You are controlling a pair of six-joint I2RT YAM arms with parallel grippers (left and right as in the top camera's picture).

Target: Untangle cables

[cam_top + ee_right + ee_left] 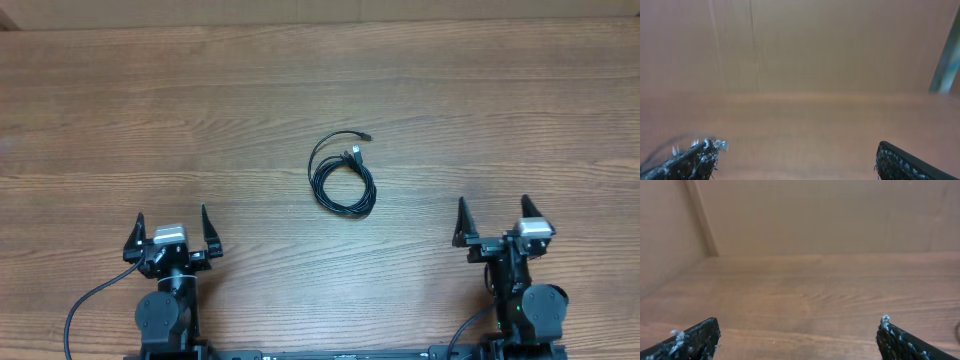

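The cables (343, 180) lie as one small black coil near the middle of the desk (500, 100), well apart from both arms. Two plug ends poke out at the coil's upper right, one (367, 134) trailing free, the other (354, 153) lying over the loops. The left pincer (172, 218) and the right pincer (493, 210) both sit at the near edge with jaws spread wide and nothing between them, and the wrist views show only bare wood ahead of the fingertips (697, 339). The main risk seems to be a grab at the body of the coil: the loops lie stacked tightly, so closing on the bundle would likely catch several strands at once, and pulling would drag the whole coil or tighten it instead of opening it. Which strand belongs to which cord cannot be told from overhead, so a pull on the wrong one could cinch a knot. The cords are thin and lie flat on the wood, so fingers coming down too high could close on air, while a low approach could scrape the desk and push the coil away. If only one arm pulls, the light coil will probably slide along with it, so the other arm would need to pin it. The two arms converging on so small a target could also collide.
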